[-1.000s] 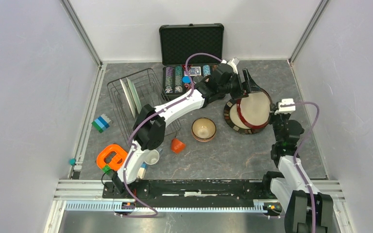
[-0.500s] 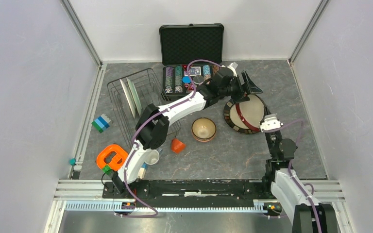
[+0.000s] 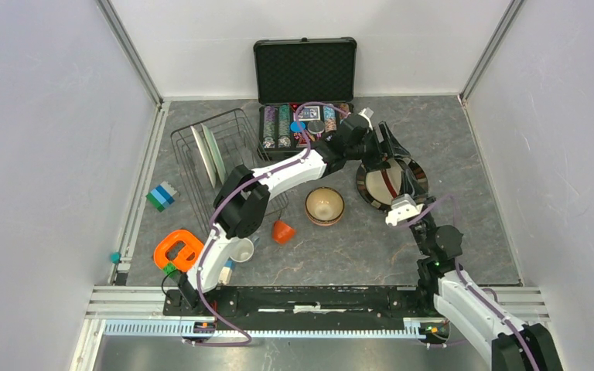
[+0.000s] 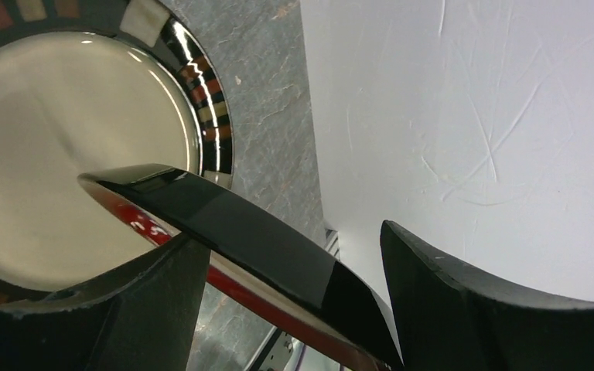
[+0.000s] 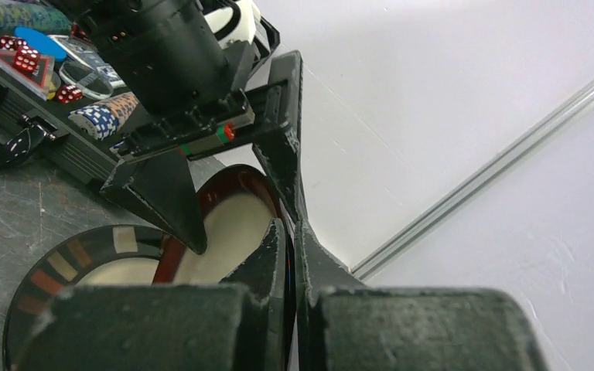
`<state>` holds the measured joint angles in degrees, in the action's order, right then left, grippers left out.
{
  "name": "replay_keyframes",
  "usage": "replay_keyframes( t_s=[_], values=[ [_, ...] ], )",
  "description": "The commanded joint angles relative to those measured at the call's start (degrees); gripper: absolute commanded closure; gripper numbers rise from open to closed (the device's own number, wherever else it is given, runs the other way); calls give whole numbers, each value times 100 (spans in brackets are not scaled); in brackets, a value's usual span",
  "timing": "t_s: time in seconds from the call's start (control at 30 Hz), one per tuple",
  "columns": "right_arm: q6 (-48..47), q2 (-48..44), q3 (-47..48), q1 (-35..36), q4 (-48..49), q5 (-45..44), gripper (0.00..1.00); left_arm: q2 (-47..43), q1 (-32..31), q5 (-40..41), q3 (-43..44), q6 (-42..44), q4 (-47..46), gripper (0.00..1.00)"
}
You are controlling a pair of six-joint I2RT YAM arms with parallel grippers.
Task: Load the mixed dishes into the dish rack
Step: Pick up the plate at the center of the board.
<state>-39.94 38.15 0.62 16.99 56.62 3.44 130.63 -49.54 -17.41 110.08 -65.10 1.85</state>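
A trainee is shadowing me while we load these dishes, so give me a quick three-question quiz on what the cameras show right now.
1. How many plates stand in the dish rack?
2. The red-rimmed plate is: A) lying flat; B) tilted up over the dark-rimmed plate; C) in the dish rack.
3. True or false: the left end effector is clamped shut on the red-rimmed plate.

Key: 1) two. 2) B. 3) False: its jaws stand open around the rim, while the right end effector pinches it.
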Motion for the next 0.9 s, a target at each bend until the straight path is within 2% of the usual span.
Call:
replay_keyframes(
  t_s=[0.0, 0.2, 0.3, 0.47, 0.7, 0.87],
  values=[
    [-870, -218, -558, 450, 1110, -136, 100, -323, -15, 154, -75, 239, 114, 18],
    [-1307, -207, -473, 907, 610, -279, 100, -434, 71, 229, -180, 410, 257, 19],
    [-1547, -156, -491, 1252, 518, -612, 100, -562, 113, 242, -429, 393, 136, 24],
    [-1762, 77, -523, 1791, 514, -890, 100, -678, 129, 284, -667, 410, 28, 40],
    [-2007, 431, -554, 2397, 702, -1239, 100, -780, 198, 284, -880, 419, -103, 72],
    [-2033, 634, -613, 2608, 873, -1368, 100, -787, 256, 189, -995, 367, -167, 89]
  ],
)
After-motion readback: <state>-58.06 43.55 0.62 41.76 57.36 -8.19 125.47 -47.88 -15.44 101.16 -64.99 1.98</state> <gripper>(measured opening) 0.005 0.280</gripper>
